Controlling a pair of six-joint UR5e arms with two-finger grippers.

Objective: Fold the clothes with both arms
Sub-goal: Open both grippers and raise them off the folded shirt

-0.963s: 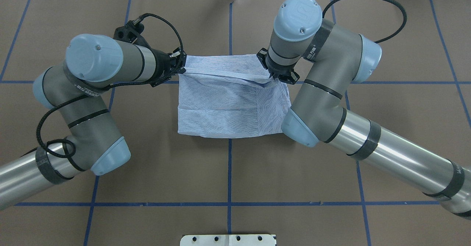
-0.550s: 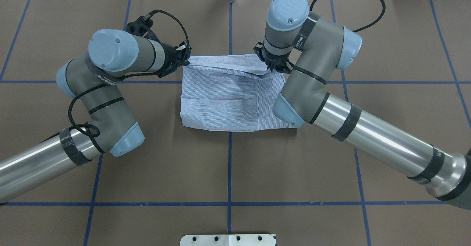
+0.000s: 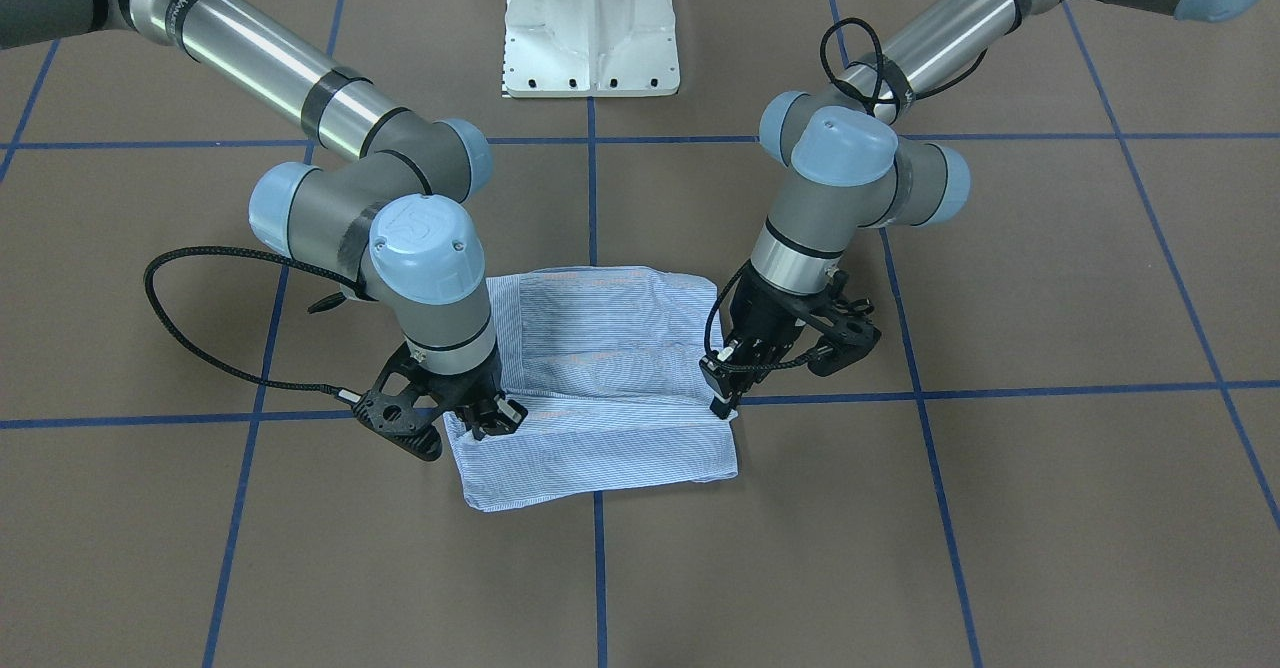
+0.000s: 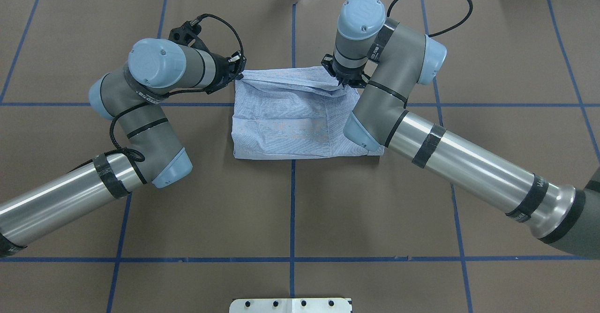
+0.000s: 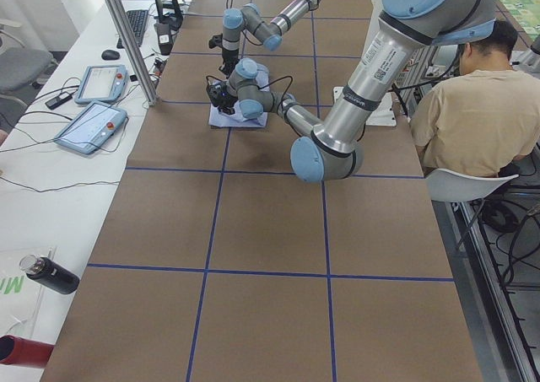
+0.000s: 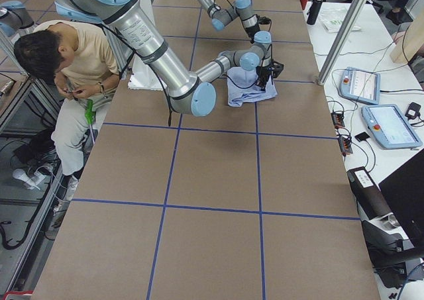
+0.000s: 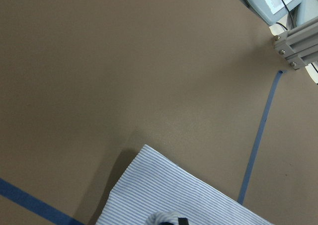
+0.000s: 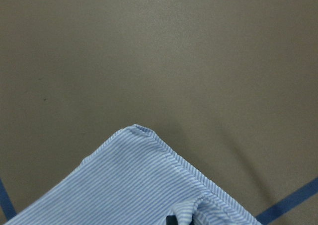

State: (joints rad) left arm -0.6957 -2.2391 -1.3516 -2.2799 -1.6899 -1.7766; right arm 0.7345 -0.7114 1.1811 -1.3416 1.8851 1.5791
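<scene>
The shirt [image 4: 286, 125] is lying near the far middle of the brown worktop [image 4: 290, 210], folded into a rough rectangle over a crossing of blue tape lines [image 4: 292, 196]. In the overhead view it is spreading toward 4 o'clock from the left pincer [image 4: 238, 70] and toward 8 o'clock from the right pincer [image 4: 342, 82]. The two are sitting at its far corners. Each pincer is pressing together on a bunch of striped cloth: the left is pinching the far left corner, the right the far right one. Between them the far edge is coming down toward the worktop as a doubled flap. The near part is resting flat. The cloth is showing fine blue-and-white stripes, a few creases and one lengthwise seam toward 3 o'clock.
</scene>
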